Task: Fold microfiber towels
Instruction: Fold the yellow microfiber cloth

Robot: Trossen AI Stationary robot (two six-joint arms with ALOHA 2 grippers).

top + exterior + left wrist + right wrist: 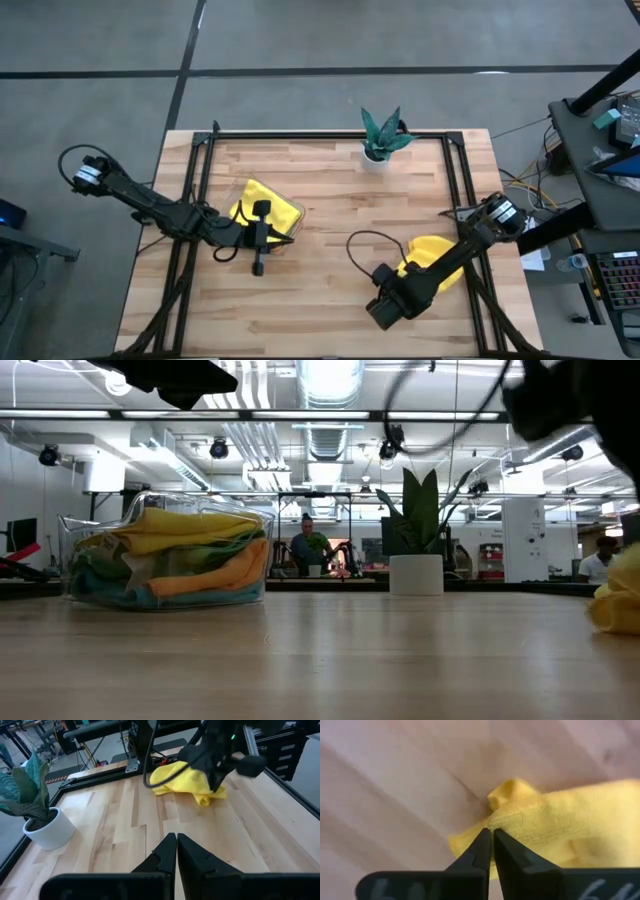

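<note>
Lower right of the high view, my right gripper (491, 836) is clenched on the yellow towel (560, 820) edge. I'd lift slowly, keeping the corner pinched. Left gripper (176, 845) waits shut.

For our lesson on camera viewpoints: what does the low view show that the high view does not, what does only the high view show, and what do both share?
Only the low view shows orange, green and blue soft cloths stacked under the yellow one in the clear shallow plastic tray, and people beyond the table. Only the high view shows both dark arms whole, the left gripper shut by the tray and the right gripper shut on the loose crumpled yellow microfiber towel. Both show the teal-leaved plant in a white pot.
</note>
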